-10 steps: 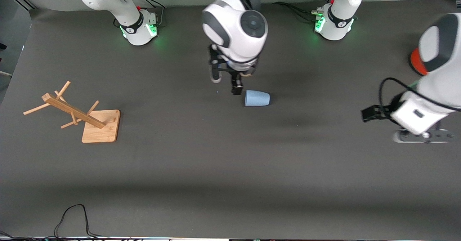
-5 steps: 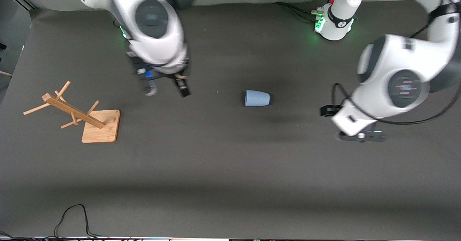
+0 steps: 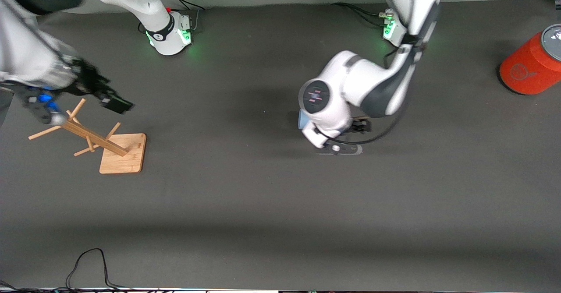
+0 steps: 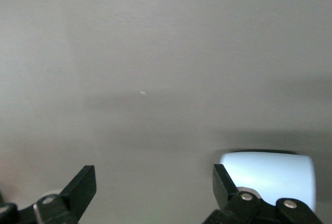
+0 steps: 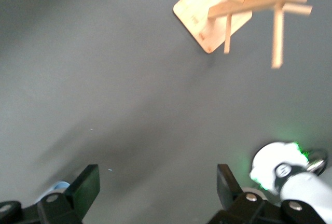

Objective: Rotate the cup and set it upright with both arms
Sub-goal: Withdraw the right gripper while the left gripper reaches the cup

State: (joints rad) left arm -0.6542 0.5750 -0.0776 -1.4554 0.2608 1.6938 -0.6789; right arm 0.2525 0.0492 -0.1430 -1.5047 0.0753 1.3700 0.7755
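1. Since half a second ago, the left arm [image 3: 377,87] has swung in from the 3 o'clock side of the front view, and its wrist now hangs over the cup. The right arm [image 3: 30,61] has pulled away to the 9–10 o'clock edge. The cup has not shifted.
2. The cup [image 3: 301,120] lies on the table [image 3: 280,205] just off centre, toward 1 o'clock. In the front view only a pale blue sliver shows past the left wrist.
3. In the left wrist view the cup [image 4: 270,177] lies on its side. Its inside is not visible, so contents cannot be told.
4. The left gripper [image 4: 153,175] is well above the table with its fingers spread wide and nothing between them. The cup lies beyond one finger [image 4: 224,185], outside the gap. Whether they touch cannot be told.
5. The right gripper [image 5: 155,180] is in the air over the wooden peg rack [image 3: 87,135]. Its fingers are wide apart and it holds nothing.
6. The peg rack stands on its square base at 9 o'clock, well apart from the cup, with nothing on its pegs.
7. An orange canister [image 3: 528,67] stands at 2 o'clock, at the left arm's end of the table. Its grey lid is on, so its contents are hidden. It is now uncovered by the left arm.
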